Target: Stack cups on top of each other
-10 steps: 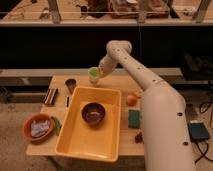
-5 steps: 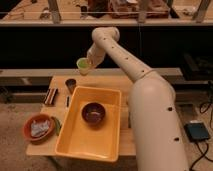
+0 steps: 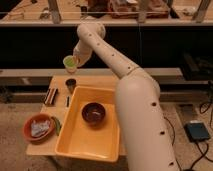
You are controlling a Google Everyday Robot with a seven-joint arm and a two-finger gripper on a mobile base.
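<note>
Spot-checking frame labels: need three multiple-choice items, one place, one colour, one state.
1. Where is the dark brown bowl? A on the floor; B inside the yellow tub; C beside the tub.
2. What colour is the cloth-filled bowl? A white; B red; C orange.
3. The light green cup is: A held aloft in the pincer, clear of the dark cup; B nested in the dark cup; C lying in the tub.
Key: 1 B, tub walls surround it. 2 C, its rim is orange. 3 A, the pincer is up left of the tub and a gap separates the cups.
</note>
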